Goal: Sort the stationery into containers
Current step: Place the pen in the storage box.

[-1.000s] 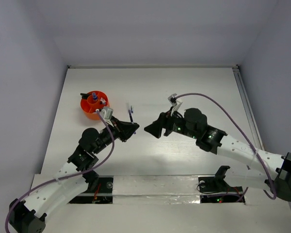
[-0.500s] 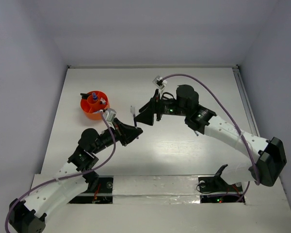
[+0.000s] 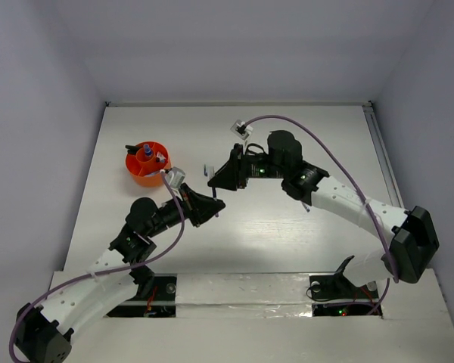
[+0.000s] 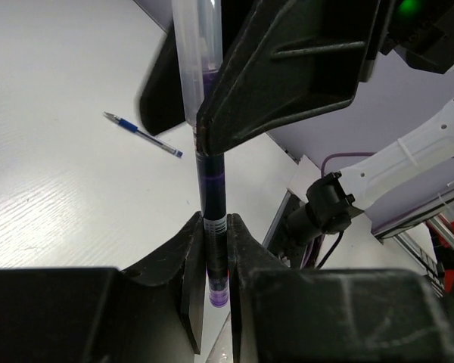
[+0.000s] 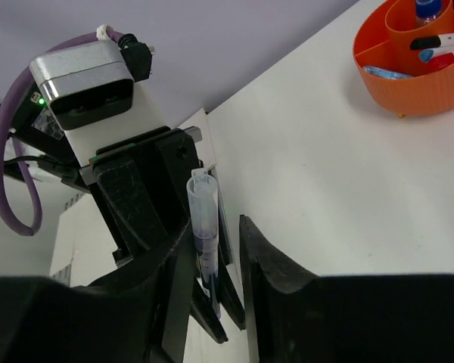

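Left gripper (image 4: 216,243) is pinched tight on the bottom end of the purple pen (image 4: 212,178), both fingers pressed flat against the barrel. The pen stands close to upright above the white surface (image 4: 60,166). In the top view this sits to the right of the orange cup (image 3: 146,175), clear of its rim and a little nearer my bases.

Right gripper (image 5: 216,234) meets it there, fingers parted wider than the pen and straddling its upper half. The clear cap (image 5: 201,198) pokes up between them, close against one finger with a gap to the other. From the left wrist view, one right finger crosses in front of the barrel and the other sits behind it.

The orange cup shows its dividers from my right wrist, with a blue-capped bottle (image 5: 427,9) in the middle pocket and white markers (image 5: 448,39) lying across a side one. A thin blue pen (image 4: 142,134) lies flat on the surface, on the far side of my grippers from the cup.
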`<action>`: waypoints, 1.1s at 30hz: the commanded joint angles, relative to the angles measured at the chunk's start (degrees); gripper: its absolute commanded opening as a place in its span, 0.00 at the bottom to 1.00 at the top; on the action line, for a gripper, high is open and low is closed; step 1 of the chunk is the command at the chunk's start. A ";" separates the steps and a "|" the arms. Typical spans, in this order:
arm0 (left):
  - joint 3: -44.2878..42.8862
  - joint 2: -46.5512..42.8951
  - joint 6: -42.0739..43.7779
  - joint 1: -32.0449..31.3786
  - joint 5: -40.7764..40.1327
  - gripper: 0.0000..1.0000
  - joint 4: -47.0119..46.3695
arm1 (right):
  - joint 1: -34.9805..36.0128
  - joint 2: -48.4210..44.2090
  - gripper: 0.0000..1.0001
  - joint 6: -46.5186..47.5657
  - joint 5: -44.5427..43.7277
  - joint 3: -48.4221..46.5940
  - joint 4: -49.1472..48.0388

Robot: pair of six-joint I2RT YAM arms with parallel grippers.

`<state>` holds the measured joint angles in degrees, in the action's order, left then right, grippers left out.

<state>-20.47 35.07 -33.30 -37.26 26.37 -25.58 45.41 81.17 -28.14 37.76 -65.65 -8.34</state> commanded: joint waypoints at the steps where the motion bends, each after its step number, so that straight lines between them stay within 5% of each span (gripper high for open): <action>1: 0.43 -0.18 0.08 -0.01 0.44 0.00 -3.69 | 0.03 0.48 0.27 -0.25 0.83 -2.82 -3.97; 3: 0.43 -0.09 0.16 -0.01 0.09 0.00 -3.16 | 0.03 1.01 0.12 -0.42 0.39 -3.00 -4.32; 7: 0.08 -0.88 -0.28 -0.01 -3.07 0.00 -0.79 | 0.03 1.63 0.04 -0.51 -1.36 -3.35 -4.84; 10: -1.06 -2.98 0.42 -0.01 -6.58 0.32 2.45 | 0.03 2.15 0.00 0.10 -3.90 -3.96 -5.37; 11: -1.67 -3.60 0.69 -0.01 -7.29 0.50 3.77 | 0.03 2.50 0.00 0.10 -4.79 -4.48 -5.55; 12: -2.55 -4.82 1.13 -0.01 -8.26 0.57 5.61 | 0.03 2.77 0.00 0.10 -5.41 -4.84 -6.07; 14: -6.15 -5.88 1.92 -0.01 -11.84 0.86 13.08 | 0.03 4.43 0.00 0.02 -6.73 -6.33 -7.56; 17: -11.25 -8.17 3.76 -0.01 -14.68 0.99 22.93 | 0.03 7.59 0.00 -0.95 -7.96 -8.61 -10.45; 24: -20.99 -18.18 7.46 -0.01 -20.65 0.99 38.83 | 0.03 17.33 0.00 -4.29 -9.46 -14.41 -17.32; 33: -28.39 -21.27 12.02 -0.01 -37.96 0.99 43.16 | 5.47 33.78 0.00 -0.87 -11.47 -30.57 -20.58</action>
<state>-47.05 13.74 -24.40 -37.26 -3.51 15.29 47.13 112.18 -31.92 28.47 -89.27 -24.58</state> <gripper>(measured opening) 0.989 0.177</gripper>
